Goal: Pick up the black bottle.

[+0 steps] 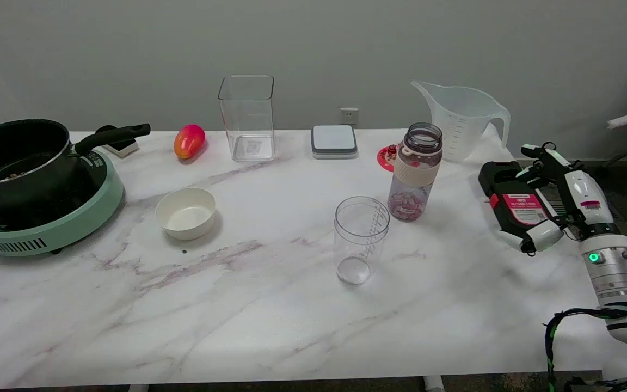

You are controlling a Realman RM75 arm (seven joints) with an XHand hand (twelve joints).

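The black bottle (512, 198) with a red and pink label is at the table's right edge, tilted with its top pointing away from me. My right hand (575, 190) is open at its right, not yet gripping it. The fingers (536, 158) are at its far side and the thumb (542, 235) is at its near end. Whether the bottle rests on the marble, I cannot tell.
A clear drinking bottle with a beige band (415, 173) and a clear cup (360, 239) stand left of the hand. A measuring jug (463, 120) is behind. Further left are a white bowl (185, 212), a square clear container (247, 117), a mango (189, 141) and a pot on a green cooker (47, 218).
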